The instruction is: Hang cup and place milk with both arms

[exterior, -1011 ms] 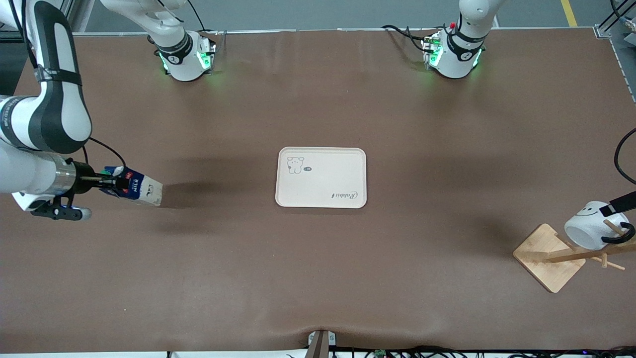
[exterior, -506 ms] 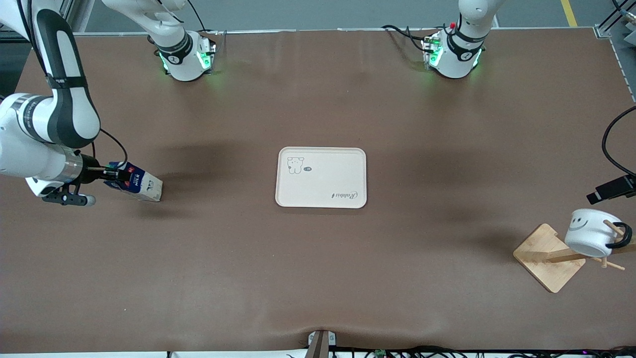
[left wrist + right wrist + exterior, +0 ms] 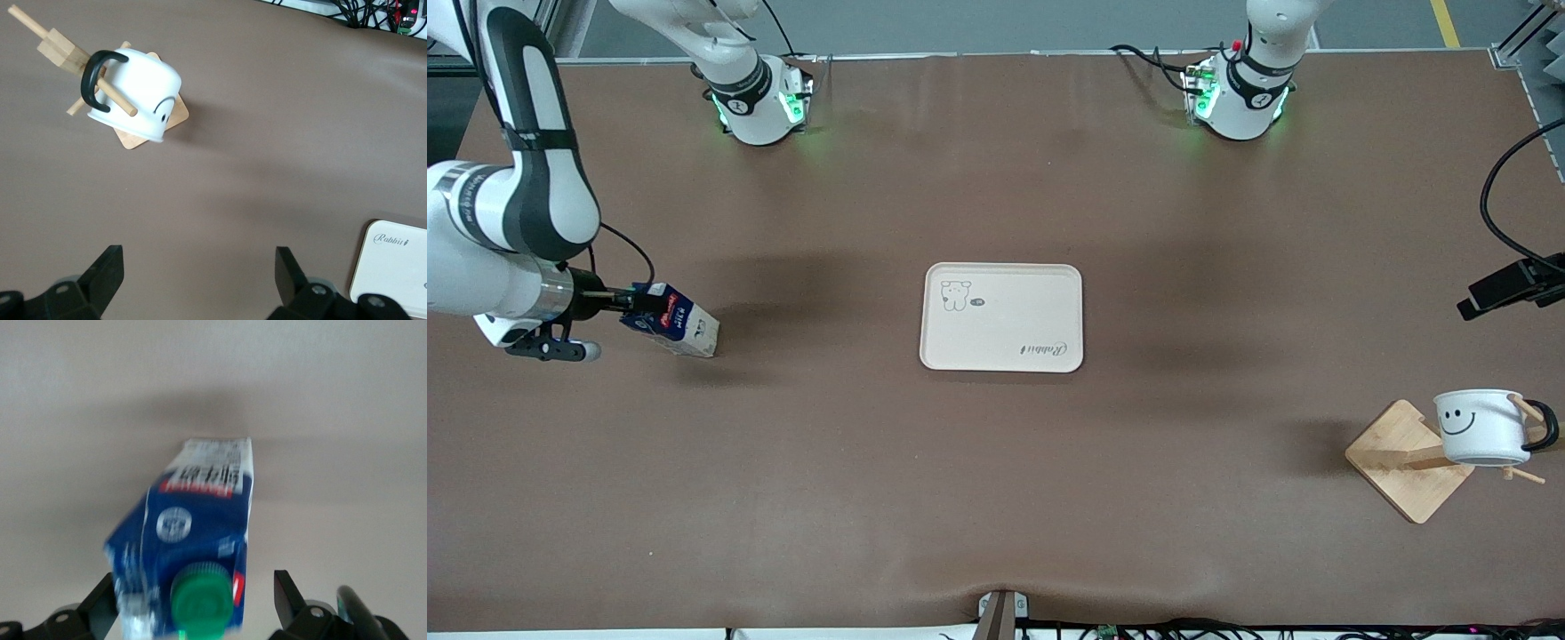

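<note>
The cup (image 3: 1480,427), white with a smiley face, hangs by its black handle on a peg of the wooden rack (image 3: 1405,462) at the left arm's end of the table. It also shows in the left wrist view (image 3: 137,90). My left gripper (image 3: 1469,308) is open and empty, well clear of the cup, over bare table (image 3: 198,257). The milk (image 3: 676,329) stands upright on the table at the right arm's end. My right gripper (image 3: 640,309) is open around its green-capped top (image 3: 193,587), with a gap at one finger.
A cream tray (image 3: 1005,333) with a bear print lies at the table's middle, its corner showing in the left wrist view (image 3: 390,267). The rack's square wooden base sits near the table edge. Brown table cloth lies between tray, milk and rack.
My left gripper drew away toward the arms' bases; the cup swung to hang level on the peg. My right gripper lowered the milk onto the table.
</note>
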Controlling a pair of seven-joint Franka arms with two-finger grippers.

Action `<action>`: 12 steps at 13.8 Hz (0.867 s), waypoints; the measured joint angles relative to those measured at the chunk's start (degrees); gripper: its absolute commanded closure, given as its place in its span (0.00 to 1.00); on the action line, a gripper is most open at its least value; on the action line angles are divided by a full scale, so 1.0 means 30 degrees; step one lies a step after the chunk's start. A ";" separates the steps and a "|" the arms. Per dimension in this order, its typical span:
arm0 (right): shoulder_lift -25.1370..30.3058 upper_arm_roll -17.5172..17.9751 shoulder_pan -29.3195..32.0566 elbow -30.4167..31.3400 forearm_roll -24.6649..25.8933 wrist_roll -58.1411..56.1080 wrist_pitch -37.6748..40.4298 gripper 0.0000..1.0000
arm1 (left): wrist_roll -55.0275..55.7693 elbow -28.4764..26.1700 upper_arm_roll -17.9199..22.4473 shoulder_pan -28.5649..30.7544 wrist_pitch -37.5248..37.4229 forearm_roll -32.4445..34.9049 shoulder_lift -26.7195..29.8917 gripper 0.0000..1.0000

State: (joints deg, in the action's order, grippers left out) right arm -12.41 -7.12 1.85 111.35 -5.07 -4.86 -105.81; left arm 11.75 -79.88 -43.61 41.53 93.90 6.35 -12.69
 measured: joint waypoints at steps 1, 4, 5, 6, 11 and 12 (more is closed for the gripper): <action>-0.0157 0.0023 -0.0011 -0.0749 0.0177 0.0000 0.0766 0.00 | -0.0001 -0.0002 -0.0001 0.0001 -0.0088 0.0000 0.0122 0.00; -0.0996 0.0080 -0.0009 -0.3548 0.0934 0.0000 0.1932 0.00 | -0.0636 -0.0008 -0.0035 0.0003 -0.0182 0.0000 0.0172 0.00; -0.1290 0.0064 0.0044 -0.4781 0.0976 0.0000 0.2816 0.00 | -0.0944 0.0011 -0.0079 0.0001 -0.0181 0.0001 0.0214 0.00; -0.1512 0.0038 0.0140 -0.6095 0.0976 0.0000 0.3863 0.00 | -0.1075 0.0038 -0.0128 -0.0002 -0.0181 0.0000 0.0359 0.00; -0.1520 0.0167 0.0362 -1.1814 0.0961 0.0008 0.7572 0.00 | -0.1609 0.0054 0.0432 -0.1180 -0.1074 -0.0004 0.1742 0.00; -0.1239 0.0249 0.0324 -1.2348 0.0880 0.0015 0.8034 0.00 | -0.1609 0.0051 0.1271 -0.2243 -0.1302 -0.0008 0.1996 0.00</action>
State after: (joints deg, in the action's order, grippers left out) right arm -16.12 -6.38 2.82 74.31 -2.43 -4.81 -81.71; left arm 6.92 -79.73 -39.80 34.80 90.00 6.32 -6.71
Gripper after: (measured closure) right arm 0.000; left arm 0.000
